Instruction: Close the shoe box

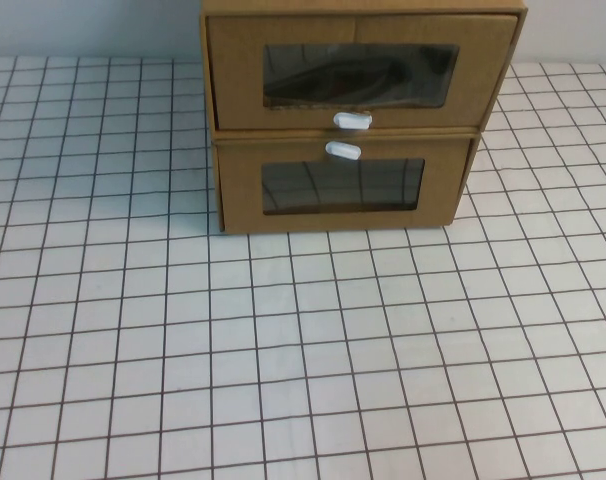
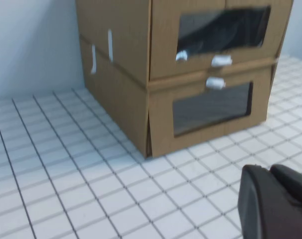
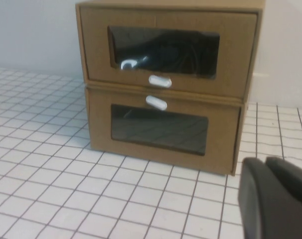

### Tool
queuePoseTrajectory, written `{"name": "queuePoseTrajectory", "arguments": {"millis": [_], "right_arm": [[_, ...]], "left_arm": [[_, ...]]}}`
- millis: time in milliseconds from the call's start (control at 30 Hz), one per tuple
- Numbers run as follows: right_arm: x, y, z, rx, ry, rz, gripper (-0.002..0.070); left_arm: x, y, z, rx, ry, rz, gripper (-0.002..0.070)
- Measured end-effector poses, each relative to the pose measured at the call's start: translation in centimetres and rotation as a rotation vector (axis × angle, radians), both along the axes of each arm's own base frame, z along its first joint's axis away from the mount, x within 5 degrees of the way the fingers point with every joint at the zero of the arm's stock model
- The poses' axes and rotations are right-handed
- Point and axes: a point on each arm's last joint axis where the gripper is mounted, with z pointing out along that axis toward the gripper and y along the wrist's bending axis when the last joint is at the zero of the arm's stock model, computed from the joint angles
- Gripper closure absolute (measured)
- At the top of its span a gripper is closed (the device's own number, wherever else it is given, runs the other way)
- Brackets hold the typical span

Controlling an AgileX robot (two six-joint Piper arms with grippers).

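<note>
1. The shoe box (image 1: 361,70) is the upper of two stacked cardboard drawer boxes at the far middle of the table, against the back wall. Its white knob (image 1: 352,120) sits just below its clear window (image 1: 358,75).
2. In the high view the drawer front of the shoe box is flush with the unit beneath it. Judged from this, the drawer is fully seated and no closing push is needed.
3. The lower box (image 1: 343,185) carries its knob above its window and appears flush. It requires no action.
4. The gridded table (image 1: 303,350) is bare in front of the stack.
5. Left gripper (image 2: 273,199): visible only in the left wrist view, low and well short of the stack, touching nothing. Its fingers are together.
6. Right gripper (image 3: 275,196): visible only in the right wrist view, facing the stack front, well apart from it. Its fingers are likewise together.
</note>
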Motion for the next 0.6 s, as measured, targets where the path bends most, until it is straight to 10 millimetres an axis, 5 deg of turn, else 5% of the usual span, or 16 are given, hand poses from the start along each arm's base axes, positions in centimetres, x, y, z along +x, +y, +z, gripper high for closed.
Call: {"name": "queuePoseTrajectory", "arguments": {"millis": [200, 600], "right_arm": [[0.2, 0.0, -0.8, -0.010, 0.024, 0.000, 0.0689], [0.2, 0.0, -0.8, -0.010, 0.022, 0.000, 0.0689]], "left_arm": [[0.6, 0.0, -2.4, 0.014, 0.046, 0.012, 0.0680], [0.6, 0.0, -2.4, 0.012, 0.042, 0.014, 0.0680]]}}
